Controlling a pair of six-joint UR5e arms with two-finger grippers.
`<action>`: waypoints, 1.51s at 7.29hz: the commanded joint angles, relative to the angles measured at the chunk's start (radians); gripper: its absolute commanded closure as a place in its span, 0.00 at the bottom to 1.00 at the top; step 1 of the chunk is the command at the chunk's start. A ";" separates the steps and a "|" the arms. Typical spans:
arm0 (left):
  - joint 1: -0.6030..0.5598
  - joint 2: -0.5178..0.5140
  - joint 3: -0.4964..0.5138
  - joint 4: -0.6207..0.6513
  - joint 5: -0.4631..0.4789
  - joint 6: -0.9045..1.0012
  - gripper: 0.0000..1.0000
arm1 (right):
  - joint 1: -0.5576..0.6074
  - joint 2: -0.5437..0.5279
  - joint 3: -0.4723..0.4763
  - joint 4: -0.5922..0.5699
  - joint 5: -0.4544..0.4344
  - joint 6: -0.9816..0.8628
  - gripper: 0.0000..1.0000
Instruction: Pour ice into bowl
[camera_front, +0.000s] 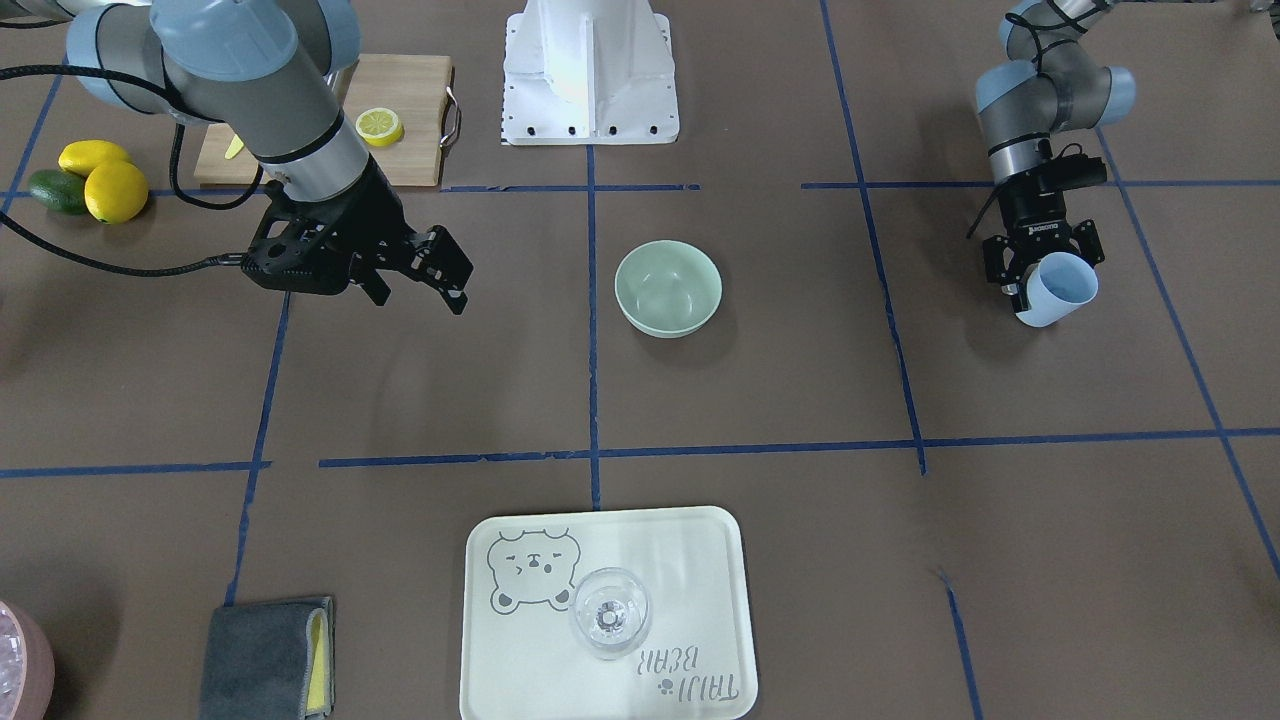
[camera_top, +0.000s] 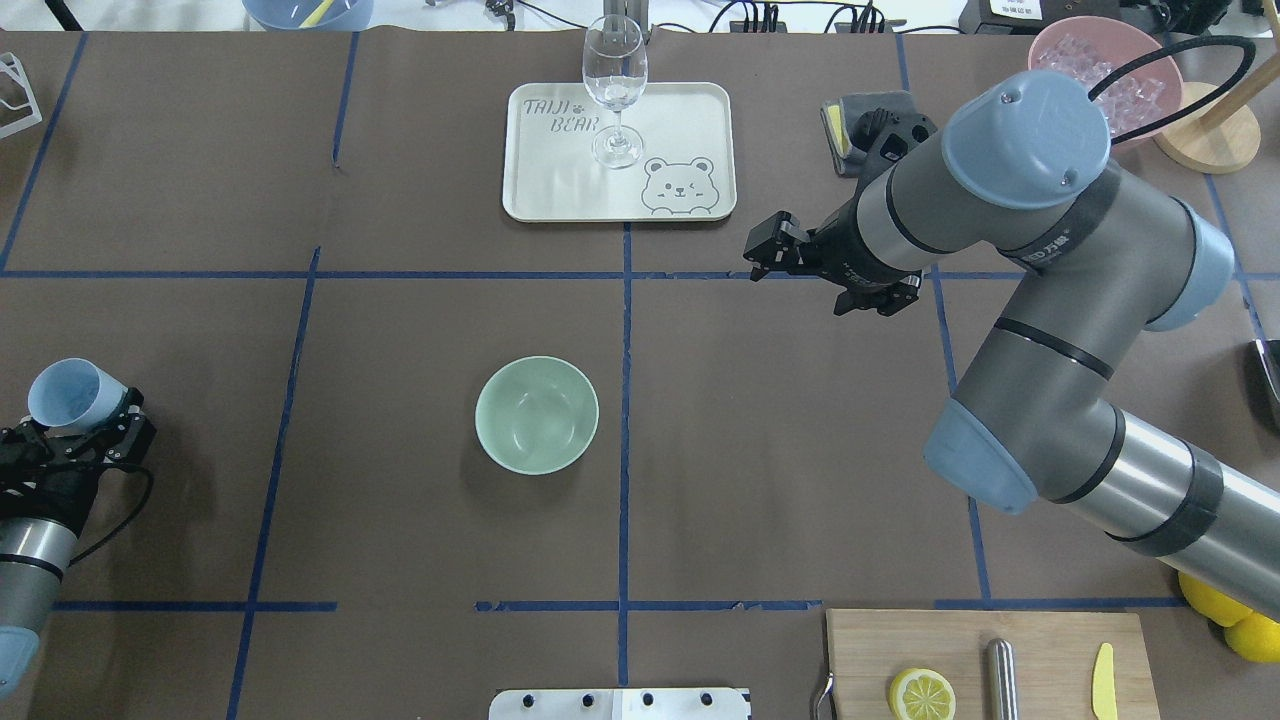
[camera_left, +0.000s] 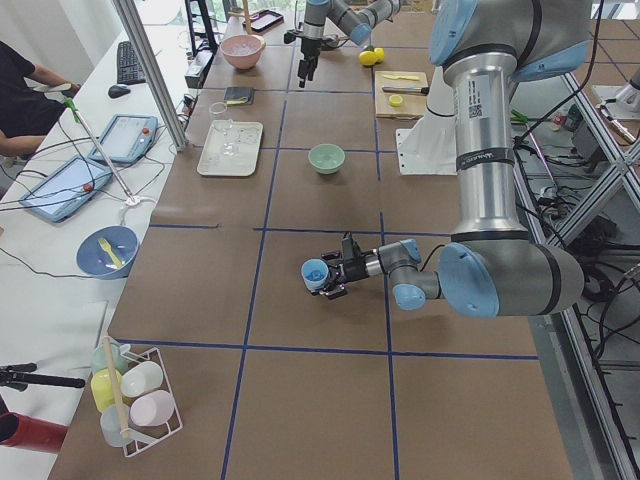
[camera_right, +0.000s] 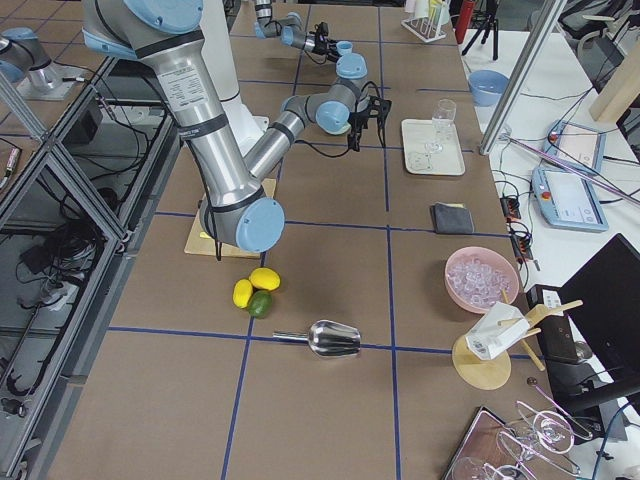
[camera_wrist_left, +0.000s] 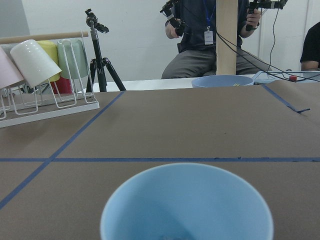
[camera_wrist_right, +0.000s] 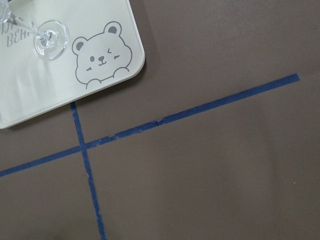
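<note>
The pale mint-green bowl (camera_front: 668, 287) (camera_top: 537, 414) stands upright at the table's middle, and I see nothing in it. My left gripper (camera_top: 85, 412) (camera_front: 1045, 285) is open and just closing around a tilted light blue cup (camera_top: 70, 392) (camera_front: 1060, 288), far out on the left side. The left wrist view shows the cup's rim (camera_wrist_left: 187, 172), and I cannot tell whether ice is in the cup. Clear ice cubes (camera_top: 1105, 75) lie in the pink tub (camera_right: 482, 280). My right gripper (camera_top: 768, 252) (camera_front: 420, 295) is open and empty above bare table beside the tray.
A cream bear tray (camera_top: 560, 185) with a wine glass (camera_top: 614, 80) sits on the far side. A cutting board (camera_top: 985, 650) carries a lemon half and a knife. Lemons (camera_front: 115, 190), a grey cloth (camera_front: 265, 655), a metal scoop (camera_right: 330, 338) and a cup rack (camera_left: 135, 395) lie around the table's edges.
</note>
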 joint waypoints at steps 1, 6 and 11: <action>-0.010 -0.011 0.009 0.000 -0.006 0.000 0.14 | -0.003 -0.001 -0.005 0.000 -0.002 0.000 0.00; -0.076 -0.053 0.008 -0.091 -0.035 0.121 0.85 | -0.043 -0.001 -0.009 0.002 -0.061 -0.002 0.00; -0.125 -0.338 -0.038 -0.298 -0.099 0.714 1.00 | -0.021 -0.006 -0.008 0.002 -0.060 -0.002 0.00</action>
